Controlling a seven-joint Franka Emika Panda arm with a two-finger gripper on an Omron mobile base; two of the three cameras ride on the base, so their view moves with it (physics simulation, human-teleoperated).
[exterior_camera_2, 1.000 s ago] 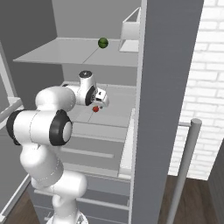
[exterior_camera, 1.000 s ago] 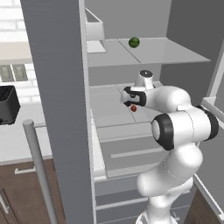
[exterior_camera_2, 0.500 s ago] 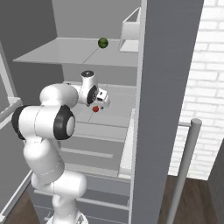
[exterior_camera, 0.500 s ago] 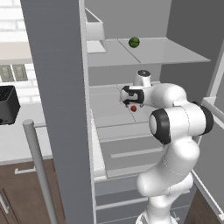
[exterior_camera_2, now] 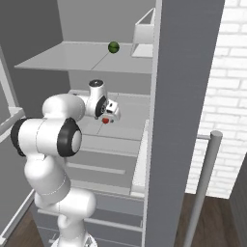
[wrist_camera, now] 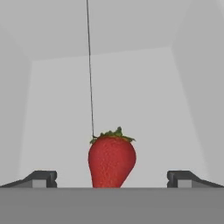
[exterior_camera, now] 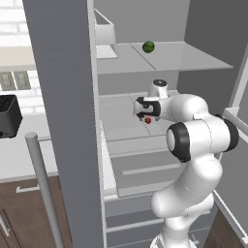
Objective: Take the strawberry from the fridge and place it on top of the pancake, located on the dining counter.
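The strawberry (wrist_camera: 112,159) is red with a green top and lies on a pale middle shelf (exterior_camera: 121,123) of the open fridge (exterior_camera: 63,97). It shows as a small red dot in the left base view (exterior_camera: 147,120) and in the right base view (exterior_camera_2: 105,120). My gripper (wrist_camera: 112,177) stands open, one fingertip on each side of the fruit, with wide gaps between. From the base views the gripper (exterior_camera: 143,110) hangs just above the strawberry. The pancake and the dining counter are out of view.
A small green round fruit (exterior_camera: 148,47) sits on the shelf above, beside a pale box (exterior_camera: 104,34). The open fridge doors flank the arm, with a bar handle (exterior_camera: 43,189) at the left and another handle (exterior_camera_2: 205,178) at the right. Drawers lie below the shelf.
The arm has folded a little tighter and the hand has edged closer to the strawberry. The jaws stay wide. The strawberry has not moved.
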